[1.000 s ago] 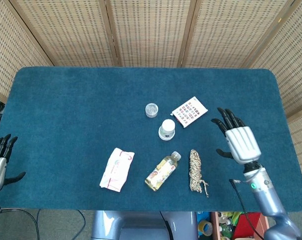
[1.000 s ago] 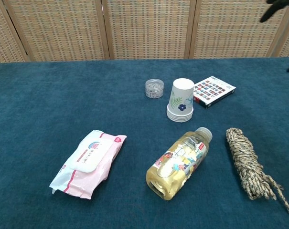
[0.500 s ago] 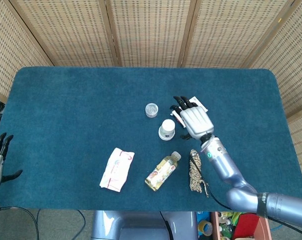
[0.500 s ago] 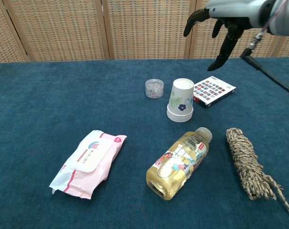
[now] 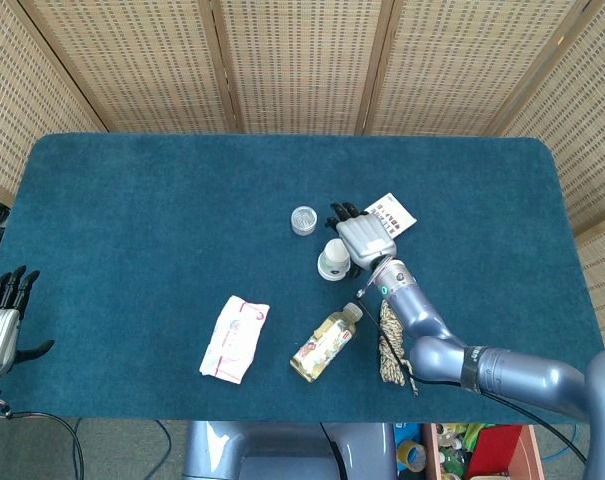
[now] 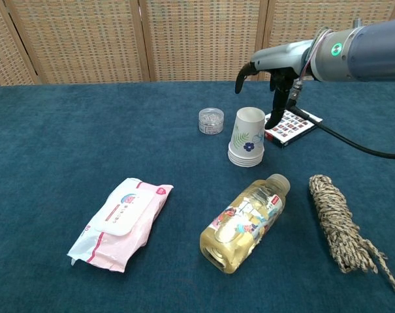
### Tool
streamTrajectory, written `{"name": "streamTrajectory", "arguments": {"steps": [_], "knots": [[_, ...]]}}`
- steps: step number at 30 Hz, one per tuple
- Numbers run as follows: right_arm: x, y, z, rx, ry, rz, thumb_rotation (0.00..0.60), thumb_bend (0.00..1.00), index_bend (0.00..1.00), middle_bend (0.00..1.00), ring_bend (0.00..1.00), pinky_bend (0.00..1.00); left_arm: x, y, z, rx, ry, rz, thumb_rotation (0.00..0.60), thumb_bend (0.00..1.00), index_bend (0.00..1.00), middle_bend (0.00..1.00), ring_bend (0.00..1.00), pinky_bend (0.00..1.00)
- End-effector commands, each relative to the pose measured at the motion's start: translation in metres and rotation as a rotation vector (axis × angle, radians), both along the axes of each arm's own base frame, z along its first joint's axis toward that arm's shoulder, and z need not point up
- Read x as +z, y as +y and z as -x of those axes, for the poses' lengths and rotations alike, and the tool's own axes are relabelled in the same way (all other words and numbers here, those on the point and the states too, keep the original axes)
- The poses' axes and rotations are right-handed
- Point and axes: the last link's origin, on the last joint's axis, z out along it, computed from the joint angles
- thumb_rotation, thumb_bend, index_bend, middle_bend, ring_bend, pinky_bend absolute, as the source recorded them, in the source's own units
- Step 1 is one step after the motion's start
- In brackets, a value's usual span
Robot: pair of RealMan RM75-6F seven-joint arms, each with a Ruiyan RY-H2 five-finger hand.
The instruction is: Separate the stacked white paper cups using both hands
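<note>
Right hand [image 6: 273,83] moved in beside cup stack [image 6: 247,137]; fingers spread, not touching.

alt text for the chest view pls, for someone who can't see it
The right hand hovers open just beside an upside-down stack of white paper cups on a blue table. A wipes pack, bottle and rope bundle lie nearer the camera.

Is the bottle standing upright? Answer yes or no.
No, the bottle lies on its side on the table, cap toward the cups.
</note>
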Motion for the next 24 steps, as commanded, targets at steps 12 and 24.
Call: {"name": "streamTrajectory", "arguments": {"steps": [12, 24], "knots": [[-0.021, -0.010, 0.010, -0.043, 0.033, -0.036, 0.600, 0.19, 0.28, 0.16, 0.00, 0.34, -0.003, 0.002, -0.001, 0.002, 0.004, 0.006, 0.600, 0.16, 0.00, 0.00, 0.00, 0.00], [-0.020, -0.010, 0.011, -0.025, -0.019, 0.006, 0.600, 0.23, 0.68, 0.58, 0.46, 0.70, -0.005, 0.002, -0.003, -0.005, -0.002, 0.009, 0.600, 0.16, 0.00, 0.00, 0.00, 0.00]]}}
